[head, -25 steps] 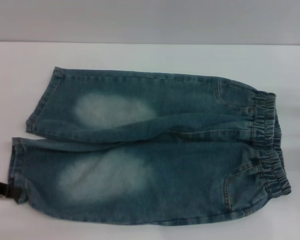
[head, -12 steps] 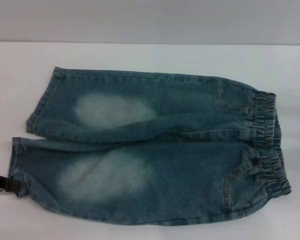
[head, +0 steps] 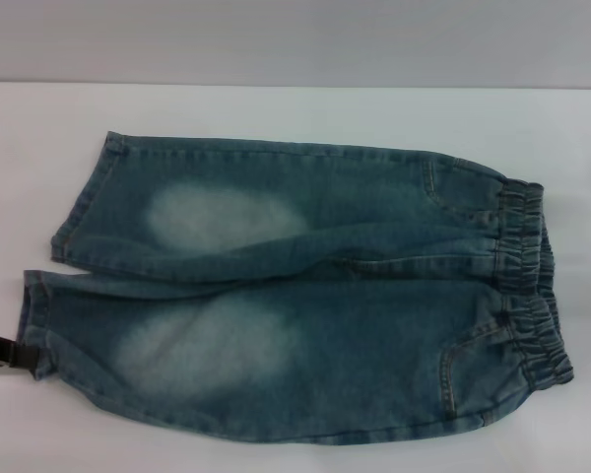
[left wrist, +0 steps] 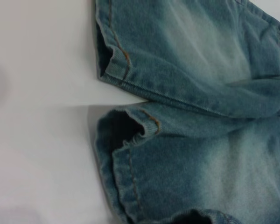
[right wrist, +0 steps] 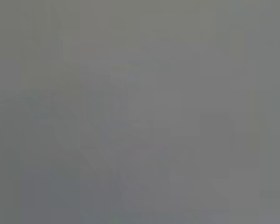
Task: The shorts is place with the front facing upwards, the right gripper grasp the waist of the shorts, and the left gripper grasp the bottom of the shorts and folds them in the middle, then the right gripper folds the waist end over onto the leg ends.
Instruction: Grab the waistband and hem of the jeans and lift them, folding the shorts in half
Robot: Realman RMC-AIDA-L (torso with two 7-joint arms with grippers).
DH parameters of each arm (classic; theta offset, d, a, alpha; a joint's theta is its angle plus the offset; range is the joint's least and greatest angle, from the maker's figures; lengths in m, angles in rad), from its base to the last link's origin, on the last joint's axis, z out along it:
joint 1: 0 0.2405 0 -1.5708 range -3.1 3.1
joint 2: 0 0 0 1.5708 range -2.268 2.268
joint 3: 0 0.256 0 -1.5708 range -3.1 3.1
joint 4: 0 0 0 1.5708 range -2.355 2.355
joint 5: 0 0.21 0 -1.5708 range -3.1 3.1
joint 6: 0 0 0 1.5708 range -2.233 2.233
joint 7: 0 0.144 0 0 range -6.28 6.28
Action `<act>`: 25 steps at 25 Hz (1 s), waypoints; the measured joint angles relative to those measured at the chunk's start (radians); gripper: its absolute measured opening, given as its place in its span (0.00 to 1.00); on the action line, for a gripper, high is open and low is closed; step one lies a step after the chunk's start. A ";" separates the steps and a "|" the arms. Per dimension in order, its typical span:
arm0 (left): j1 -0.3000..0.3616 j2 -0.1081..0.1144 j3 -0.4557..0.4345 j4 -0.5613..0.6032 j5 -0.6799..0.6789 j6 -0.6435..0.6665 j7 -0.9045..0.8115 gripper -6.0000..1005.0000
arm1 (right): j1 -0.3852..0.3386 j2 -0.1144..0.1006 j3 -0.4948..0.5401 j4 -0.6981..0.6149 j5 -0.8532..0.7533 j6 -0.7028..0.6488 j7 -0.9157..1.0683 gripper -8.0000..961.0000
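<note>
The left end effector (head: 2, 355) shows only as a dark tip at the worktop's left edge, closed on the near leg hem (head: 32, 330). The right end effector is not in view. The shorts (head: 295, 286) lie flat, front up, on the white worktop (head: 295, 108), with the waist (head: 527, 286) to the right. For a sound grasp, approach the hem low, take both denim layers, and avoid dragging the cloth.
</note>
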 joint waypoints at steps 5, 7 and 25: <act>-0.001 0.006 -0.009 0.003 -0.003 0.006 -0.005 0.01 | 0.014 -0.038 -0.049 -0.114 -0.273 -0.077 0.267 0.53; -0.002 0.007 -0.027 0.004 -0.003 0.008 0.000 0.01 | 0.021 -0.056 -0.066 -0.186 -0.402 -0.134 0.408 0.53; -0.024 0.014 -0.116 0.018 -0.002 0.015 0.004 0.01 | 0.179 -0.160 -0.076 -0.631 -1.160 -0.710 0.935 0.53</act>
